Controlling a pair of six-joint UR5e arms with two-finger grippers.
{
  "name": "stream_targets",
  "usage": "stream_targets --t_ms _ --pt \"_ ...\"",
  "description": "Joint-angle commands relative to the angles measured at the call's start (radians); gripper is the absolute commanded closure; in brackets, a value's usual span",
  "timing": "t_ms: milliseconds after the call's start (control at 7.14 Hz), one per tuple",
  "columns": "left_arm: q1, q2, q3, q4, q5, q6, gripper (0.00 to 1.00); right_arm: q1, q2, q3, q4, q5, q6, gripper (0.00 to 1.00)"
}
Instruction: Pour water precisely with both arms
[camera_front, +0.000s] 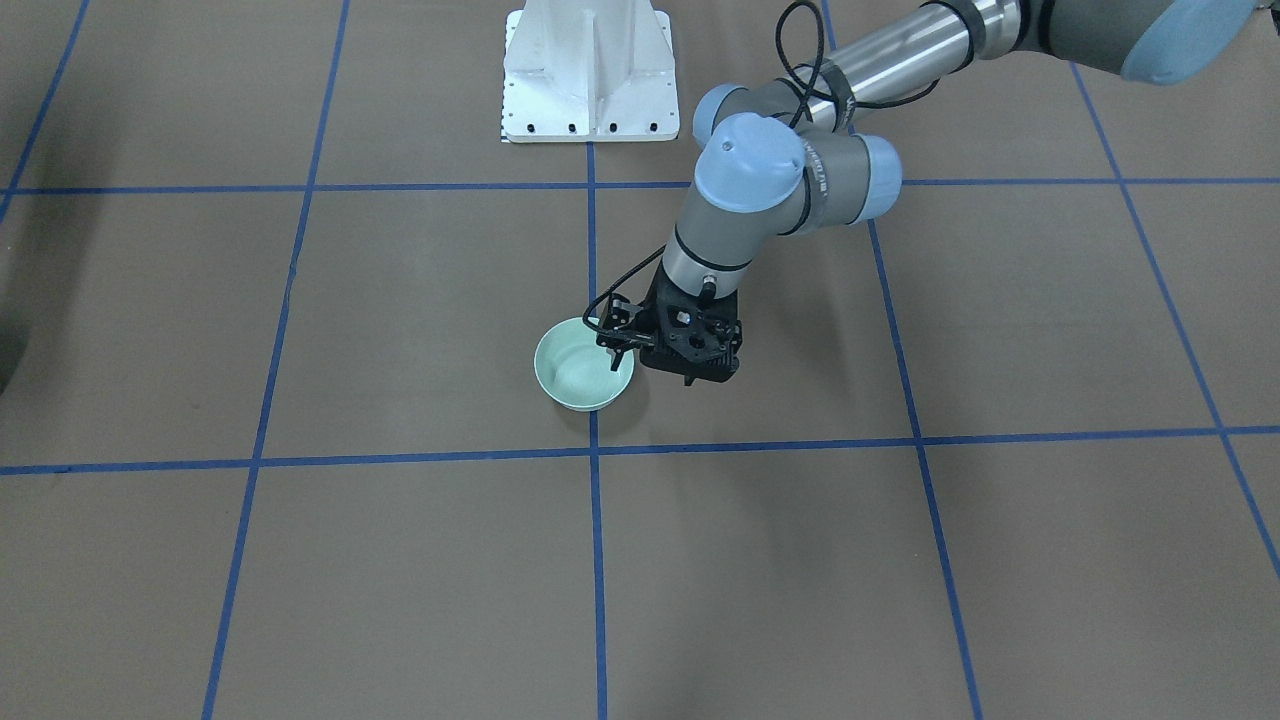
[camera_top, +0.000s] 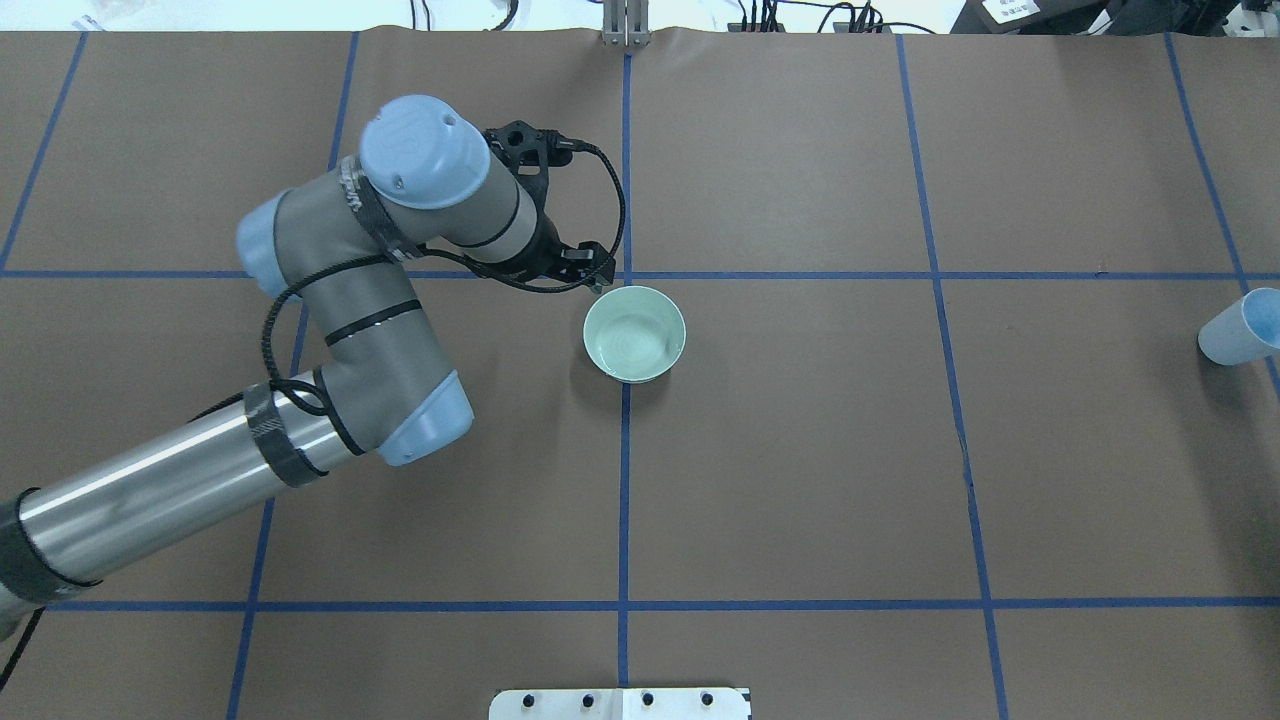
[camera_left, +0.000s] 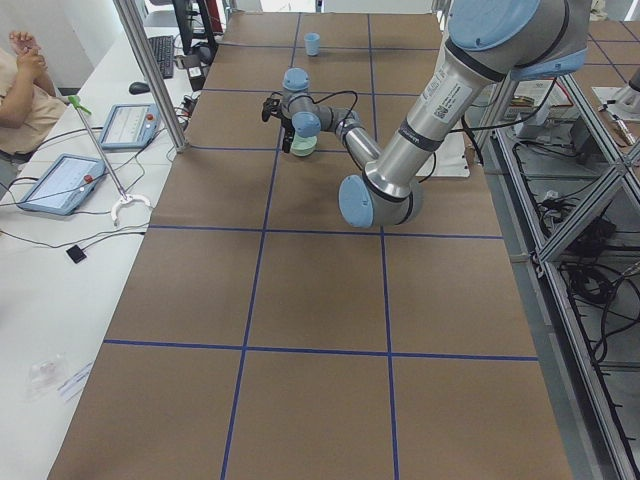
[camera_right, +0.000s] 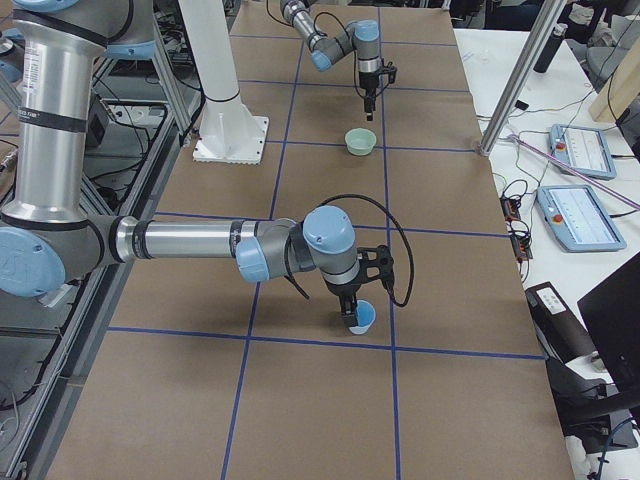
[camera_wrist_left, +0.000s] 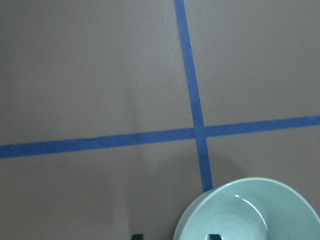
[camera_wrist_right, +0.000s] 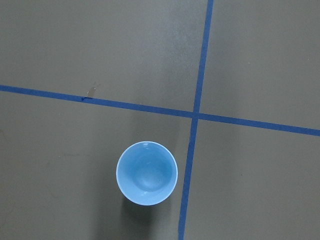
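Note:
A pale green bowl (camera_front: 577, 375) (camera_top: 634, 333) stands near the table's middle. My left gripper (camera_front: 616, 345) (camera_top: 598, 283) is open and low at the bowl's rim. In the left wrist view one fingertip (camera_wrist_left: 136, 236) shows outside the bowl (camera_wrist_left: 250, 210) and the other inside it. A blue cup (camera_wrist_right: 147, 173) (camera_top: 1238, 328) stands upright far to the right. My right gripper (camera_right: 356, 300) hangs just over the cup (camera_right: 363, 319); I cannot tell if it is open or shut. I cannot tell whether either vessel holds water.
The white pedestal (camera_front: 588, 70) is bolted at the robot's side of the brown table (camera_top: 800, 450), which is marked with blue tape lines. A side bench holds tablets (camera_left: 60, 183), and a person (camera_left: 25, 85) sits by it. A metal pole (camera_left: 150, 70) stands at the table's edge.

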Motion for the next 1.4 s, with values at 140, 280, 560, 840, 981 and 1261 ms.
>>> stream_targets --t_ms 140,280,560,840,981,1261 --pt "-0.2 0.337 -0.336 0.157 -0.133 0.388 0.0 -0.052 -0.002 0.088 0.014 0.019 0.253 0.0" --pt "-0.328 0.443 -0.349 0.154 -0.215 0.584 0.0 -0.11 -0.002 0.121 0.054 0.007 0.397 0.0" --pt "-0.589 0.579 -0.317 0.163 -0.302 0.934 0.0 -0.277 -0.026 0.177 0.152 -0.133 0.685 0.0" --pt "-0.707 0.598 -0.215 0.16 -0.386 1.121 0.0 -0.474 -0.048 0.2 0.171 -0.391 0.883 0.0" --pt "-0.716 0.613 -0.203 0.151 -0.382 1.126 0.0 -0.544 -0.075 0.2 0.18 -0.494 0.959 0.0" --pt "-0.733 0.665 -0.2 0.107 -0.382 1.126 0.0 -0.609 -0.28 0.197 0.429 -0.631 1.059 0.0"
